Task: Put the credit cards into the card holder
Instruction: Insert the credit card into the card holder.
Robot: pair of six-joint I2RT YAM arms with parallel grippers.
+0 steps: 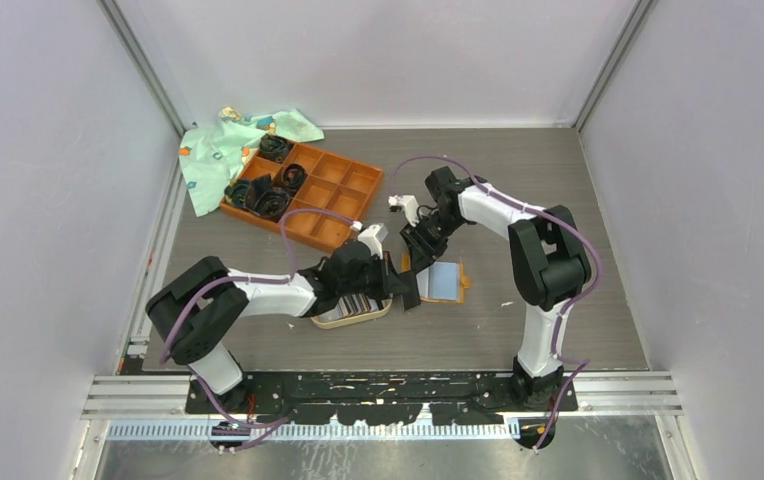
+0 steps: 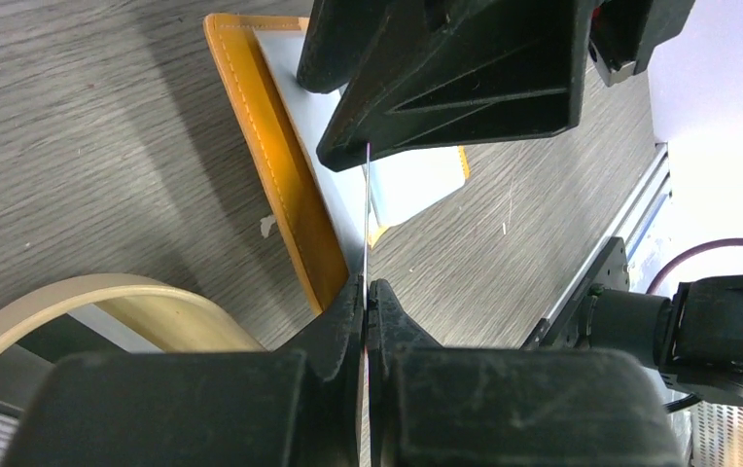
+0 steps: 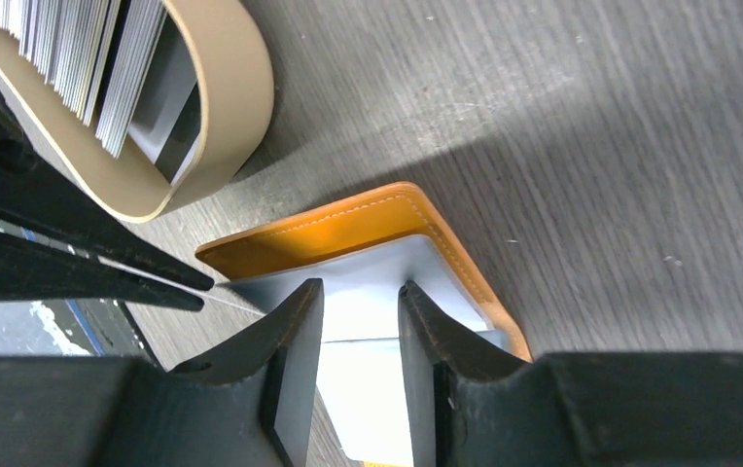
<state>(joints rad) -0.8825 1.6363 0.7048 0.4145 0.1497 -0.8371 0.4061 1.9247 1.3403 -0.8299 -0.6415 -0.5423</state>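
Closest to the lens in the left wrist view, the black two-finger left gripper (image 2: 366,292) is clenched on one thin plastic credit card (image 2: 365,214), seen edge-on as a pale sliver that runs from the pinched fingertips toward the right arm's tool. The card's free edge reaches out over the small flat orange leather-like card holder (image 2: 272,165), which lies opened on the grey wood-grain table (image 1: 558,200) with its pale grey lining facing up; whether the card's edge has entered a pocket cannot be told. Directly above that lining stands the black right gripper (image 3: 359,289), its jaws parted with nothing seen between them, the grey lining visible through the gap. Just beside the holder, on the left arm's side, sits the oval tan-rimmed dish (image 3: 222,107), and in it the other credit cards (image 3: 66,49) are stacked on edge, grey, white and dark. Further back on the table is the orange-brown compartment tray (image 1: 333,205) with black coiled items (image 1: 276,190) in several cells, and a mint-green patterned cloth (image 1: 220,150) lies crumpled against its far corner.
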